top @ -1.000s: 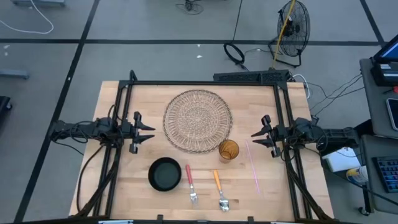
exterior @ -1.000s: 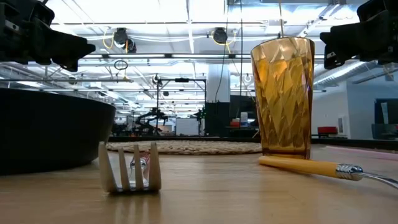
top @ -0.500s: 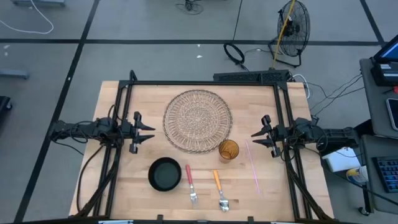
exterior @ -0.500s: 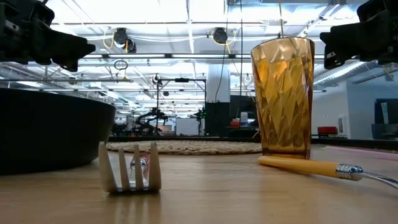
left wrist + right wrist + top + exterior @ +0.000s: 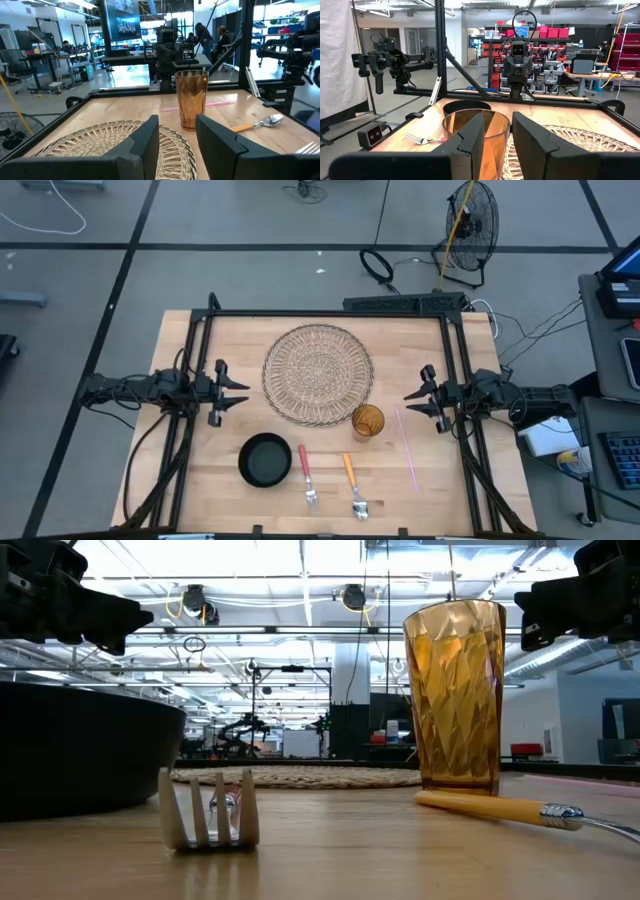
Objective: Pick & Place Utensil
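Though a second has passed, nothing shifted: no utensil touched, task not begun. Left gripper (image 5: 243,392) parked left of the mat (image 5: 318,373), jaws spread, empty; right gripper (image 5: 410,401) right of the mat, likewise spread and empty. Below the mat: fork (image 5: 307,475), spoon (image 5: 353,485), bowl (image 5: 265,459); glass (image 5: 367,421) at the mat's lower right. Clear tabletop (image 5: 480,490) right of the straw (image 5: 406,445); utensil tips near the front edge.

The table (image 5: 200,470) is pale wood, smooth and matt. The mat (image 5: 318,373) is rough woven wicker. The cup (image 5: 453,697) is glossy faceted amber. The bowl (image 5: 265,459) is matt black. The spoon (image 5: 270,120) has shiny metal.
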Action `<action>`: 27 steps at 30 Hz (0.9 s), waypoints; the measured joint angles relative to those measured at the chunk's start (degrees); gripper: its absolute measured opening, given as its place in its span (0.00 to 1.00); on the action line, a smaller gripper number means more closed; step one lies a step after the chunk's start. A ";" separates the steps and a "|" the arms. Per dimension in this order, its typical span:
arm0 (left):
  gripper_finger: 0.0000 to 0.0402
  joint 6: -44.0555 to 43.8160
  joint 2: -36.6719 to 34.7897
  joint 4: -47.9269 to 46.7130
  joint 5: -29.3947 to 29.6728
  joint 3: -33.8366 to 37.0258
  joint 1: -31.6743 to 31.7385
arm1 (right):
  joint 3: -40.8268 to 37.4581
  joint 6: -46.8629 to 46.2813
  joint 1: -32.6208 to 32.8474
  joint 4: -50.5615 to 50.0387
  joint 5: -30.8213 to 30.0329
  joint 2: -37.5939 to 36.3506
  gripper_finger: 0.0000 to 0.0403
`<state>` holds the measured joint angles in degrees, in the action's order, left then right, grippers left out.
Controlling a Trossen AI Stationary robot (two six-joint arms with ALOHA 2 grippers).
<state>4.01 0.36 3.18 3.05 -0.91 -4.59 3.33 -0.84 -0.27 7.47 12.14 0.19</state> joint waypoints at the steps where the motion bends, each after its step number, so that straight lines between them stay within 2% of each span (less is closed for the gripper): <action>1: 0.33 0.00 0.00 0.00 0.00 0.02 0.01 | 0.00 0.00 0.00 0.01 0.00 0.00 0.22; 16: 0.33 0.00 0.00 0.00 0.01 0.00 0.01 | -0.02 0.00 0.00 0.12 -0.02 -0.01 0.22; 20: 0.33 0.00 0.02 0.00 0.00 0.02 0.01 | -0.02 -0.66 0.01 4.48 -0.05 -0.02 0.22; 27: 0.33 -1.09 0.00 1.14 0.00 0.02 0.01 | -0.02 -18.06 0.00 11.21 -0.02 0.00 0.22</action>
<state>2.92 0.36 4.32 3.05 -0.89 -4.58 3.31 -18.90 -0.27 18.68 12.12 0.19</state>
